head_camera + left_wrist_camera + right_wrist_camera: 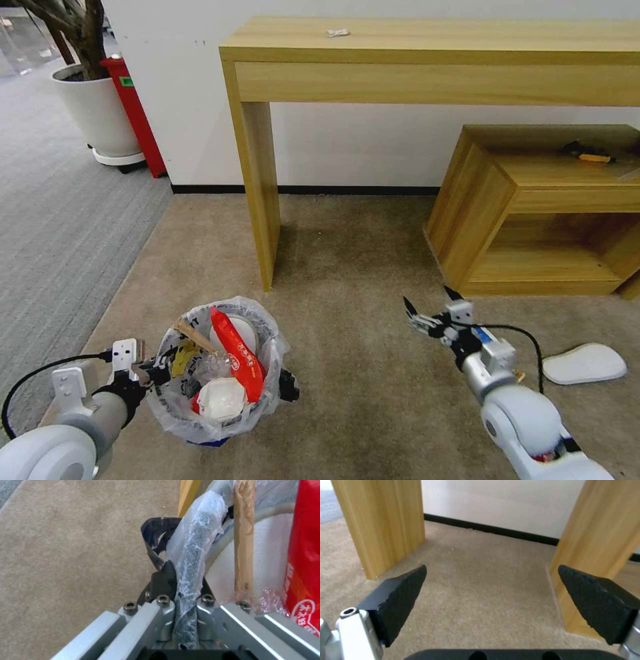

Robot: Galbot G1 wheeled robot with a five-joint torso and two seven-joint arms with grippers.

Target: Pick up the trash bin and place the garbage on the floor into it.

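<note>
The trash bin [270, 393], lined with a crinkled clear bag, is at the lower left over the beige floor [353, 360]. It holds a red wrapper [237, 353], a wooden stick [193, 333] and white litter. My left gripper [157, 370] is shut on the bin's left rim; the left wrist view shows the bag-covered rim [195, 545] pinched in my left gripper [185, 580], with the stick [244, 535] and red wrapper [305, 555] beside it. One piece of garbage, a white insole [585, 363], lies on the carpet right of my right gripper [430, 307], which hovers open and empty [490, 592].
A tall wooden table [427, 47] stands against the wall, its leg [261, 193] just beyond the bin. A low wooden cabinet [540, 207] sits at the right. A white plant pot [97, 110] and a red box [137, 117] stand on grey striped carpet [60, 220] at far left.
</note>
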